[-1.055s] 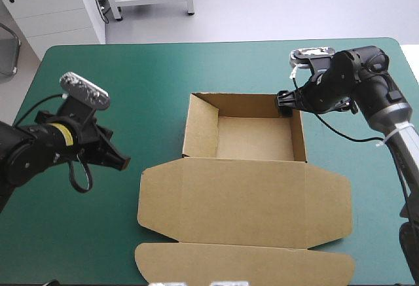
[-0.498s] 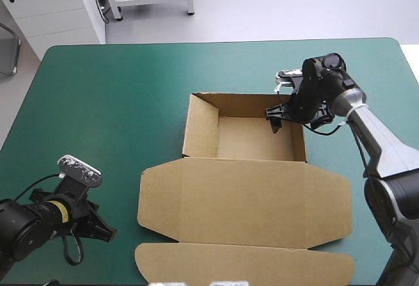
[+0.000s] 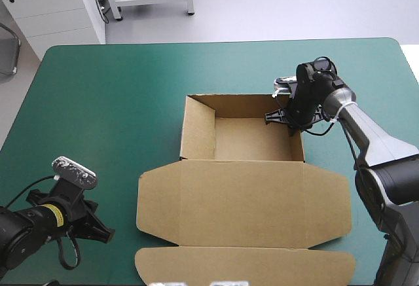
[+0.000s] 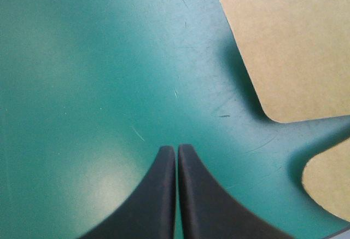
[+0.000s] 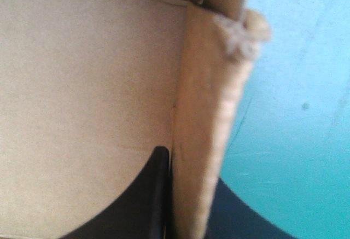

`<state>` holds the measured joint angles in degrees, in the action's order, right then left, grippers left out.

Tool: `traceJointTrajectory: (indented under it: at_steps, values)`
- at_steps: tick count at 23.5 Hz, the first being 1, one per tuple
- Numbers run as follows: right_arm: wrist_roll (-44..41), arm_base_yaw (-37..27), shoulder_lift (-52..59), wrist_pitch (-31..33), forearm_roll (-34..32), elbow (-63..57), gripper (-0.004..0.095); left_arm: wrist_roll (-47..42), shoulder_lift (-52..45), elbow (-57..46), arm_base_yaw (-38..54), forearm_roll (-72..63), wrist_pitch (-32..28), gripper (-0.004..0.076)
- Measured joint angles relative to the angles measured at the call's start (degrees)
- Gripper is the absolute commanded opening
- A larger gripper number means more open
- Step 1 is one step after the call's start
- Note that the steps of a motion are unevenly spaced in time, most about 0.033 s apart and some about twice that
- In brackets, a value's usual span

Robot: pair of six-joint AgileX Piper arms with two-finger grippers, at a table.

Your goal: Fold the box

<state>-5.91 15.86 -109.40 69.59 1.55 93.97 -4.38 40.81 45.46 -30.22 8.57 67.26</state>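
At the middle of the desk (image 3: 131, 89), the box (image 3: 242, 201) is an open tray, walls up, lid flat toward the near edge; mostly folded, I judge. The right end effector (image 5: 180, 162) pinches its right wall near the far corner. The left end effector (image 4: 176, 149), closed, hovers beside the lid.

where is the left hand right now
High view: the left hand is near the front-left corner of the teal-green cover, shut and empty, left of the brown box's flat lid.
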Motion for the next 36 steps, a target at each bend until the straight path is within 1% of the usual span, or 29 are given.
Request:
traceJointTrajectory:
  at_steps: [4, 8, 10, 11, 12, 13, 15, 19, 20, 21, 22, 24, 31, 34, 36]
  values:
    - [0.7, 0.1, 0.0, -0.8, 0.6, 0.0, -0.002, 0.0, 0.0, 0.0, 0.0, 0.0, -0.4, -0.0008]
    - [4.9, 0.1, -0.1, -0.3, -0.5, 3.1, -0.002, 0.0, 0.0, 0.0, 0.0, 0.0, -0.8, -0.0008]
    - [5.9, 0.1, -0.1, -0.1, -4.3, 7.4, -0.002, 0.1, 0.0, 0.0, 0.0, 0.0, -1.1, -0.0008]
    - [6.2, 0.1, -0.1, -0.1, -8.2, 10.9, -0.002, 0.1, 0.0, 0.0, 0.0, 0.1, -1.1, -0.0008]
    - [6.2, 0.1, -0.1, -0.1, -9.9, 12.3, -0.002, 0.1, 0.0, 0.0, 0.0, 0.1, -1.1, -0.0008]
    - [5.9, -0.5, -0.1, 0.1, -13.5, 15.7, -0.002, 0.2, 0.0, 0.0, 0.0, 0.1, -1.0, -0.0008]
    - [5.9, -2.7, -0.1, 0.1, -16.5, 20.5, -0.002, 0.2, 0.0, 0.0, 0.0, 0.1, -1.0, -0.0008]
    - [5.4, -11.4, -0.1, 0.2, -17.4, 25.3, -0.002, 0.2, 0.0, 0.0, 0.0, 0.1, -0.6, -0.0008]
    - [5.3, -14.6, -0.1, 0.5, -17.1, 25.3, -0.002, 0.2, 0.0, 0.0, 0.0, 0.1, -0.5, -0.0008]
    - [5.1, -16.6, -0.1, 0.7, -16.8, 25.3, -0.002, 0.2, 0.0, 0.0, 0.0, 0.1, -0.5, -0.0008]
    - [4.6, -20.3, -0.1, 0.8, -15.9, 25.3, -0.002, 0.2, 0.0, 0.0, 0.0, 0.1, -0.5, -0.0008]
    - [4.0, -24.4, -0.1, 0.8, -14.7, 25.3, -0.002, 0.2, 0.0, 0.0, 0.0, 0.1, -0.5, -0.0008]
    - [3.4, -35.4, -1.4, 0.6, -13.8, 25.3, -0.002, 0.2, 0.0, 0.0, 0.0, 0.2, -0.8, -0.0008]
    - [3.4, -39.0, -2.8, 1.0, -12.9, 25.3, -0.002, 0.2, 0.0, 0.0, 0.0, 0.2, -0.8, -0.0008]
    - [3.4, -41.1, -3.8, 1.1, -11.2, 25.3, -0.002, 0.2, 0.0, 0.0, 0.0, 0.2, -0.8, -0.0008]
